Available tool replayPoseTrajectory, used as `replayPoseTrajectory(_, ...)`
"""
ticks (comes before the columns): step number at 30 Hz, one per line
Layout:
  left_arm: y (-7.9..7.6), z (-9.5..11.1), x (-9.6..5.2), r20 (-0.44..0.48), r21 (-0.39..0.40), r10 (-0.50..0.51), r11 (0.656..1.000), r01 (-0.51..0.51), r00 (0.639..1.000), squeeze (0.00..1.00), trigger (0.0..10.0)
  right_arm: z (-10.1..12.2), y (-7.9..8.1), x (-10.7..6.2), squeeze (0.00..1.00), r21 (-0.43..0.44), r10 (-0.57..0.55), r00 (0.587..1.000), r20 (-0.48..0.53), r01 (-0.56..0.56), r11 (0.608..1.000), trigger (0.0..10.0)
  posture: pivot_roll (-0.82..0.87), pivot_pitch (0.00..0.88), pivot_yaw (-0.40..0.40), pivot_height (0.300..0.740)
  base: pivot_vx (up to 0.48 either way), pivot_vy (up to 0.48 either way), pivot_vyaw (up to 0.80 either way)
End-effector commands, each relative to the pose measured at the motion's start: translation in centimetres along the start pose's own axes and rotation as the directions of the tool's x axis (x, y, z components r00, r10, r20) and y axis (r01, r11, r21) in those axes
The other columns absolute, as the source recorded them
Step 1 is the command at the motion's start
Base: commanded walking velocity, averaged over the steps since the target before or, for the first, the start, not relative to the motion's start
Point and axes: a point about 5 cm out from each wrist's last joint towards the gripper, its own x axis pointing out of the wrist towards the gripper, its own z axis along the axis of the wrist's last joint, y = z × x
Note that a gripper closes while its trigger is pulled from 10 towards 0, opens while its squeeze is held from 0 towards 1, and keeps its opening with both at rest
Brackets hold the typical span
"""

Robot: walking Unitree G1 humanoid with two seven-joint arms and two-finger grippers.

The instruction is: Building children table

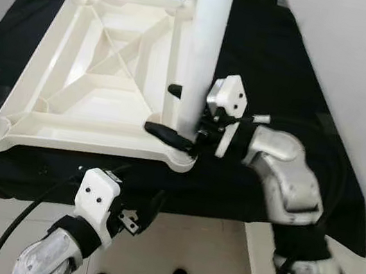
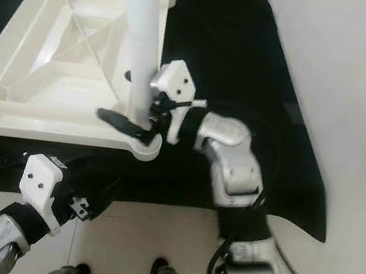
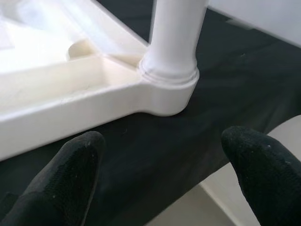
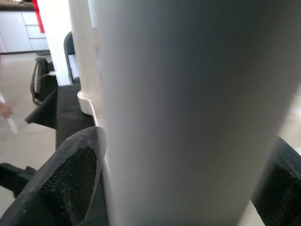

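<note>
Because the legs go in from below, the parts sit as follows:
Table top: upside down on the black cloth, upper left of the head view, ribbed underside up so the corner sockets are reachable.
Leg: upright in the near right corner socket, centre of frame.
Right gripper: fingers astride the leg's base, seemingly clamped on it, probably to steady or press it home.
Left gripper: fingers spread, empty, hovering off the cloth's near edge, just short of that corner.
Floor: pale tiles, bottom of frame.

Right gripper clamps the leg, looks snug; left gripper hangs open at the cloth's near edge.
</note>
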Motion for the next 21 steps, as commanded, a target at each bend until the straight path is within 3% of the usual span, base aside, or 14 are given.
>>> replayPoseTrajectory(1, -0.4, 0.1, -0.6, -0.011, -0.007, -0.004, 1.000, 0.004, 1.000, 0.00, 10.0, 0.6, -1.1, -0.4, 0.00, 0.005, 0.068, 0.997, 0.043, -0.069, 0.998, 10.0, 0.13, 0.306, -0.037, 0.740, 0.000, 0.000, 0.00)
replayPoseTrajectory(7, -0.6, 0.2, -1.5, -0.025, -0.010, 0.001, 1.000, -0.001, 1.000, 0.00, 10.0, 1.1, -2.8, -0.5, 0.00, 0.055, 0.129, 0.986, 0.101, -0.135, 0.989, 10.0, 0.15, 0.330, -0.032, 0.740, 0.000, 0.000, 0.00)
replayPoseTrajectory(8, -0.7, 0.3, -1.7, -0.028, -0.010, 0.002, 1.000, -0.002, 1.000, 0.00, 10.0, 1.0, -2.9, -0.5, 0.00, 0.070, 0.160, 0.980, 0.117, -0.169, 0.983, 5.1, 0.16, 0.337, -0.031, 0.740, 0.000, 0.000, 0.00)
replayPoseTrajectory(9, -0.7, 0.3, -1.7, -0.028, -0.010, 0.002, 1.000, -0.002, 1.000, 0.00, 10.0, 1.0, -2.9, -0.5, 0.00, 0.070, 0.160, 0.980, 0.117, -0.169, 0.983, 5.1, 0.16, 0.337, -0.031, 0.740, 0.000, 0.000, 0.00)
replayPoseTrajectory(10, -0.8, 0.3, -1.9, -0.030, -0.010, 0.003, 1.000, -0.003, 1.000, 0.00, 10.0, 0.8, -3.0, -0.6, 0.00, 0.079, 0.189, 0.974, 0.122, -0.199, 0.977, 0.0, 0.16, 0.343, -0.029, 0.740, 0.000, 0.000, 0.00)
replayPoseTrajectory(16, -0.8, 0.4, -2.3, -0.038, -0.009, 0.005, 1.000, -0.005, 0.999, 0.00, 10.0, 0.5, -3.2, -0.9, 0.00, 0.086, 0.282, 0.952, 0.117, -0.292, 0.952, 0.0, 0.17, 0.355, -0.025, 0.740, 0.000, 0.000, 0.00)
replayPoseTrajectory(21, -0.9, 0.4, -2.3, -0.042, -0.011, 0.005, 1.000, -0.006, 0.999, 0.00, 10.0, 0.3, -4.0, -1.1, 0.00, 0.056, 0.246, 0.964, 0.096, -0.252, 0.966, 0.0, 0.16, 0.349, -0.029, 0.740, 0.000, 0.000, 0.00)
